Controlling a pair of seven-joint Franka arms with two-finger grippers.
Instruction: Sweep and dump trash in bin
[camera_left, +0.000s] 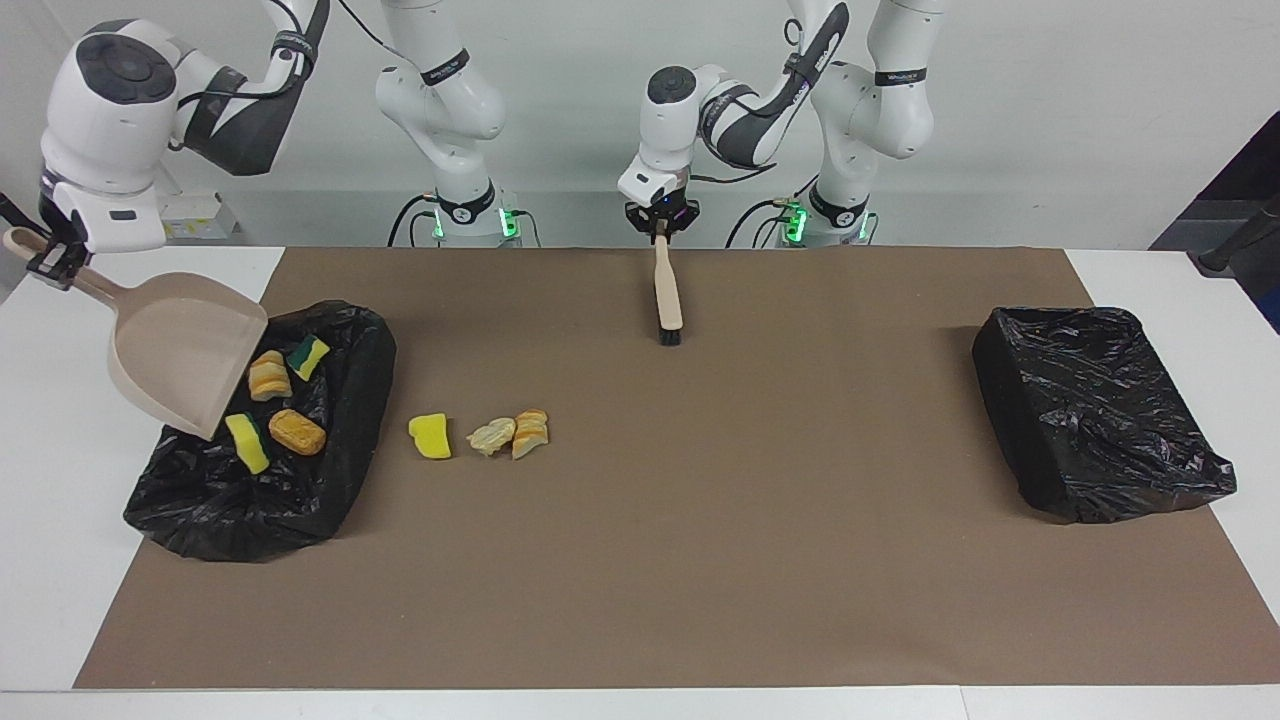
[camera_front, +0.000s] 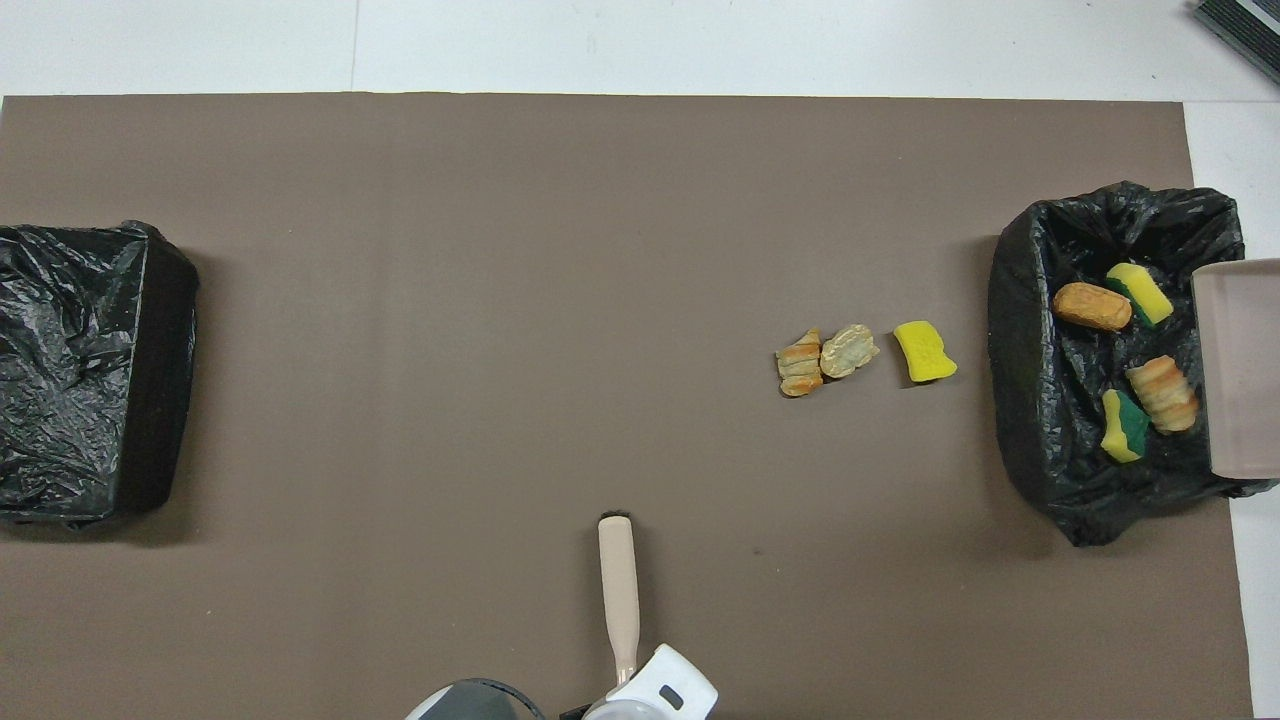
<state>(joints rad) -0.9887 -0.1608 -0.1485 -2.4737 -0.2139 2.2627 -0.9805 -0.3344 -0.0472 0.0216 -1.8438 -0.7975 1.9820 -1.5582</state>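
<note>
Black plastic lines the bin (camera_left: 250, 480) at the right arm's end of the tabletop (camera_left: 40, 560), and four pieces of the trash lie inside it: two tan-orange bread chunks (camera_left: 297, 431) and two green-backed yellow sponge pieces (camera_left: 246, 442). Three more scraps sit on the brown mat (camera_left: 700, 560) just beside that bin, toward the middle: a plain yellow sponge piece (camera_left: 430, 436), a pale chunk (camera_left: 491, 436) and a striped orange chunk (camera_left: 530, 433) (the last two touch each other).

Over the bin's edge nearest the tabletop's end, the right gripper (camera_left: 48, 262) has its jaws closed on the handle of the beige dustpan (camera_left: 180, 355), which is tipped with its open lip down into the bin and holds no scraps.

Near the tabletop edge closest to the robots, about midway along it, the left gripper (camera_left: 660, 222) has its jaws clamped tight on the handle of the beige brush (camera_left: 665, 290), which hangs slanted with its dark bristles close to the mat.

A second black-lined bin (camera_left: 1095, 410) stands at the left arm's end of the tabletop.
</note>
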